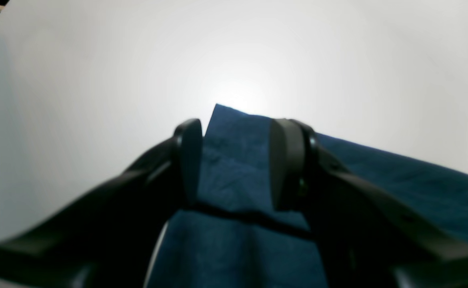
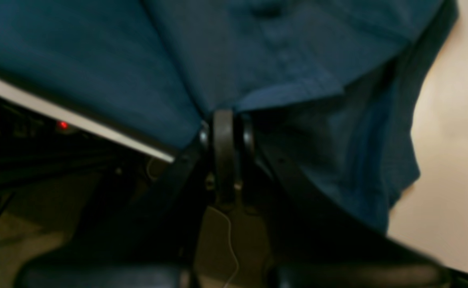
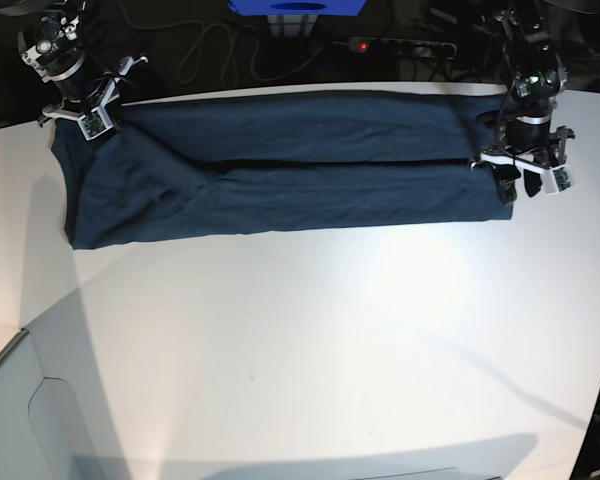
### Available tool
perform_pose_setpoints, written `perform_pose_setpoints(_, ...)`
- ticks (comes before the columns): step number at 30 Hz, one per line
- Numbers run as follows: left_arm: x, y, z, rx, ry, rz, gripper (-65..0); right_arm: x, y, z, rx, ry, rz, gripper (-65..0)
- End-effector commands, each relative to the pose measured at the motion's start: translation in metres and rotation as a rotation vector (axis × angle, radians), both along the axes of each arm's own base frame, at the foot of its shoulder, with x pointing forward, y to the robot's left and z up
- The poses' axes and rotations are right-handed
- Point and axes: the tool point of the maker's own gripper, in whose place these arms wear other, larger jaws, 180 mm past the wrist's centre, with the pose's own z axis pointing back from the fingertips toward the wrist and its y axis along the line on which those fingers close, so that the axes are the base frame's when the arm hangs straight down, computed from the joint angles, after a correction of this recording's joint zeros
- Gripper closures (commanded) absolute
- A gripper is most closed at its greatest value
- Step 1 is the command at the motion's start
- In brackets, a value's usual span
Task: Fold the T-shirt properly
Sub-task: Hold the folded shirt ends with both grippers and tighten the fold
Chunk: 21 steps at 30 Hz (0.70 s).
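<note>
White table; T-shirt folded; right-wrist view: jaws pinching cloth.

- The T-shirt is soft knit cloth, matt dark navy, faintly heathered and lightly creased, with a stitched hem showing in the right wrist view.
- The table is a smooth, white, satin-finished surface that catches a broad glare of light.
- The left gripper has fingers of smooth black plastic with a dull sheen.
- The right gripper shows the same dark, moulded plastic, slightly glossy at its edges.
</note>
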Motion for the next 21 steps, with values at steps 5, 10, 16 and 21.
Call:
perform_pose_setpoints(5, 0.0, 0.003, 0.008, 0.02, -0.027, -0.003, -26.5, 0.01, -0.027, 0.019, -0.038, -0.064, -0.074, -1.0)
perform_pose_setpoints(10, 0.0, 0.003, 0.008, 0.02, -0.027, -0.003, -26.6, 0.008, -0.031, 0.019, -0.038, -0.067, -0.098, -18.9)
perform_pose_setpoints(16, -0.005, 0.004, 0.006, 0.021, -0.013, -0.002, -26.6, 0.018, -0.02, 0.036, -0.023, -0.13, -0.102, -36.6)
perform_pose_setpoints(21, -0.011, 0.005, -0.002, 0.016, 0.011, 0.002, -38.2, 0.029, 0.0, 0.06, -0.006, -0.207, -0.095, -36.8)
